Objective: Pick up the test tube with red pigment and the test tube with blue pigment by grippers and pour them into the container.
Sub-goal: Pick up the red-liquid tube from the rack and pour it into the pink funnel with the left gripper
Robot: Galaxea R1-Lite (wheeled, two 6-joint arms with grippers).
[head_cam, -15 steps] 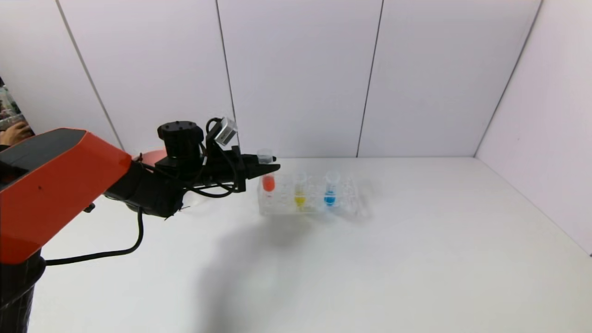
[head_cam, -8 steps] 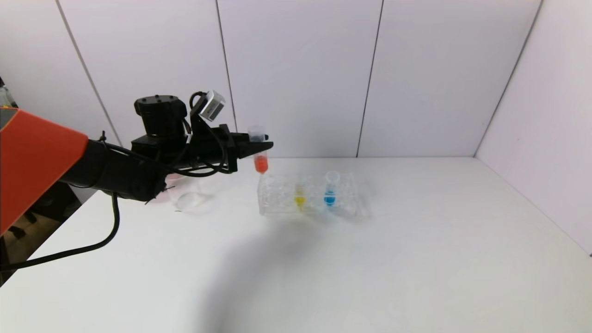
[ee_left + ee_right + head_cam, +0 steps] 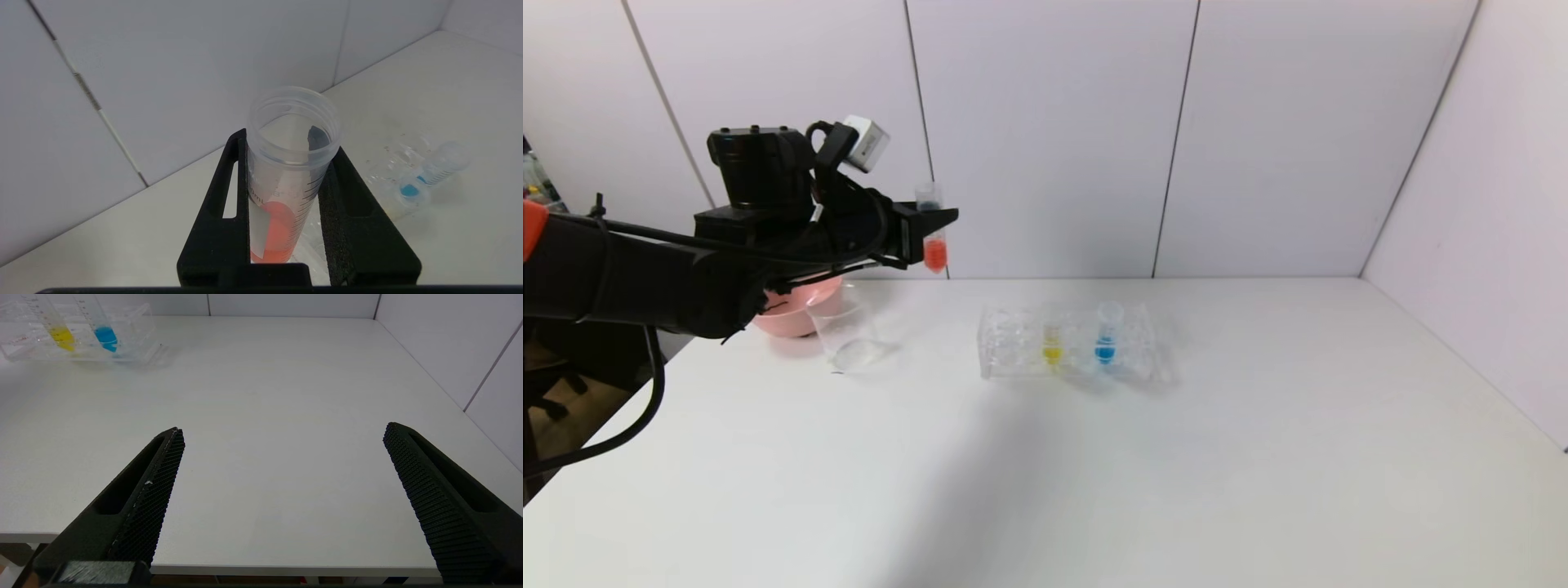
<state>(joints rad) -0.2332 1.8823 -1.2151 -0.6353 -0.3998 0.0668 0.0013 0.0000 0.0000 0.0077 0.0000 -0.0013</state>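
Observation:
My left gripper (image 3: 931, 222) is shut on the test tube with red pigment (image 3: 934, 249) and holds it upright, high above the table, between the beaker and the rack. The left wrist view shows the tube (image 3: 282, 196) clamped between both black fingers. The test tube with blue pigment (image 3: 1105, 335) stands in the clear rack (image 3: 1013, 347); it also shows in the right wrist view (image 3: 104, 332). The container, a clear glass beaker (image 3: 843, 335), stands left of the rack, below and left of the held tube. My right gripper (image 3: 284, 435) is open and empty over the table's near edge, out of the head view.
A tube with yellow liquid (image 3: 1052, 343) stands in the rack left of the blue one. A pink bowl (image 3: 788, 314) sits behind the beaker at the far left. White walls close the back and right sides.
My left gripper has lifted the red tube out of the rack and carried it up and to the left, toward the beaker. The right arm has not moved.

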